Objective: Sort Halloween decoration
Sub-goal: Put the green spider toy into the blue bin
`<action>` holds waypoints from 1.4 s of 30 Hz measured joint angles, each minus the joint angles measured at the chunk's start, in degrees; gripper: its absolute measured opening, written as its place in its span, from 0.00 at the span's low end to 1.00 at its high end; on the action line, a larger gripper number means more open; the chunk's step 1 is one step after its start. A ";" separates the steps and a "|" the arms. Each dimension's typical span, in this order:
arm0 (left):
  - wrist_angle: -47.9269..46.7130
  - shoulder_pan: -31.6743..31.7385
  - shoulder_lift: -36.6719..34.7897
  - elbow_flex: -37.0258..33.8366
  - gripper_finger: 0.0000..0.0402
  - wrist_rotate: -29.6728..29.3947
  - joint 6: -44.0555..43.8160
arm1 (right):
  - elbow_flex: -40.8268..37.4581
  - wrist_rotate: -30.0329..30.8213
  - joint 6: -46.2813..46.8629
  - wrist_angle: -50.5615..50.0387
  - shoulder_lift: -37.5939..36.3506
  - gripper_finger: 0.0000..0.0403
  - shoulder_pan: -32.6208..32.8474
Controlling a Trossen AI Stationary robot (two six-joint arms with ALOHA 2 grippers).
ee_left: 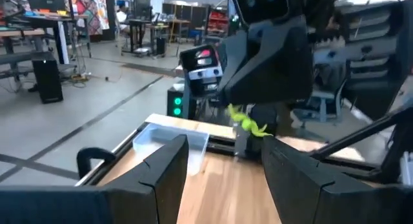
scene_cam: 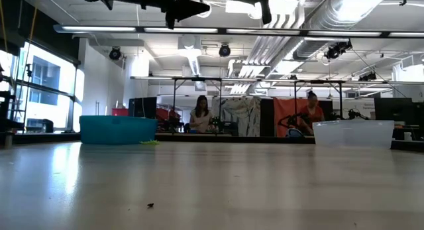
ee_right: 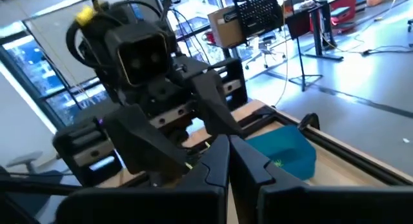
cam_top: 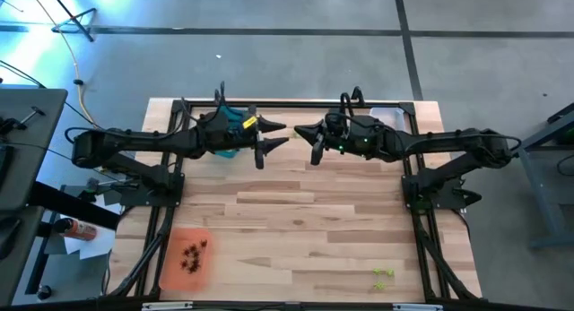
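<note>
Between my own left fingers [ee_left: 164, 175], spread apart, my wrist view catches a lime green trinket [ee_left: 248, 124] pinched at my right gripper [cam_top: 303, 132], whose fingers are pressed together; the high view cannot resolve it. Both grippers hover tip to tip, my left gripper [cam_top: 273, 136] just past the teal tray [ee_right: 284, 154]. Dark trinkets [cam_top: 194, 254] lie on the orange tray [cam_top: 170, 266], well apart from both.

Three trays sit on the table [cam_top: 296, 212]: one teal [scene_cam: 118, 129], one clear [scene_cam: 354, 132], one orange [cam_top: 186, 257].
</note>
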 joint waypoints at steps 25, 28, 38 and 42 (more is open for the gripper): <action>2.24 0.00 0.06 0.02 0.46 2.94 -10.60 | 0.00 2.02 -2.00 1.59 0.01 0.00 0.07; 2.28 0.00 0.07 0.02 0.46 2.04 -11.69 | 0.00 2.00 -1.97 1.59 0.01 0.00 0.07; 5.59 -0.35 5.37 1.10 0.46 2.81 -16.36 | 0.00 1.95 -2.16 1.59 0.01 0.00 0.07; 6.08 -0.20 6.09 2.63 0.46 2.76 -15.87 | 0.00 1.95 -2.19 1.57 0.01 0.00 0.07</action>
